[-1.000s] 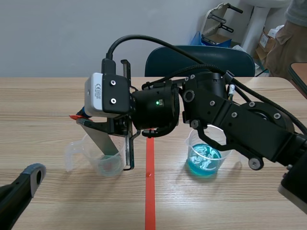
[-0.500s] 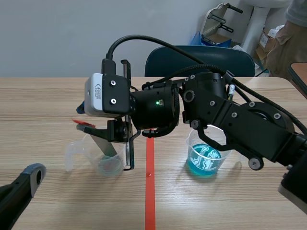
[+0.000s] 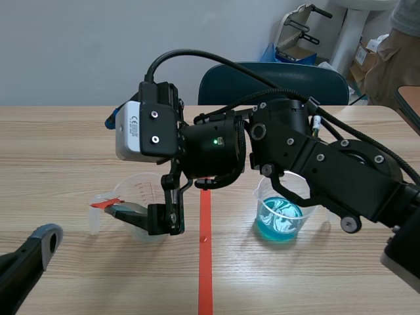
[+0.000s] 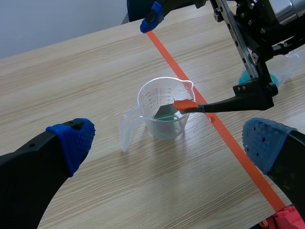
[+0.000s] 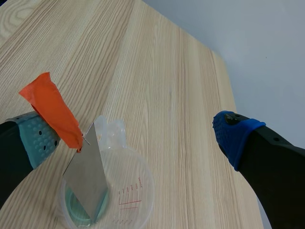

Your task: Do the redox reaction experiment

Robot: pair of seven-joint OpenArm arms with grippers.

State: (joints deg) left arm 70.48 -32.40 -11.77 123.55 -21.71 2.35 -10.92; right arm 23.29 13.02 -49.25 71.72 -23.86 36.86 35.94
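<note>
No lower now than a second ago, spreads the right pincer (image 5: 134,136) wide with nothing gripped, leaving the metal strip (image 5: 88,179) leaning in the clear cup (image 3: 146,187) left of centre, orange tab (image 5: 50,109) perhaps touching one pad (image 5: 35,138), so its end soaks. Holds the left pincer (image 4: 167,145) wide, lower left.

orange tab (image 5: 50,109), silver sheet (image 5: 88,179), blue liquid (image 3: 279,224)

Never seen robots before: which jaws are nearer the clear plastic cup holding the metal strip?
Right: its open jaws are at the cup; the left jaws sit well short.
</note>
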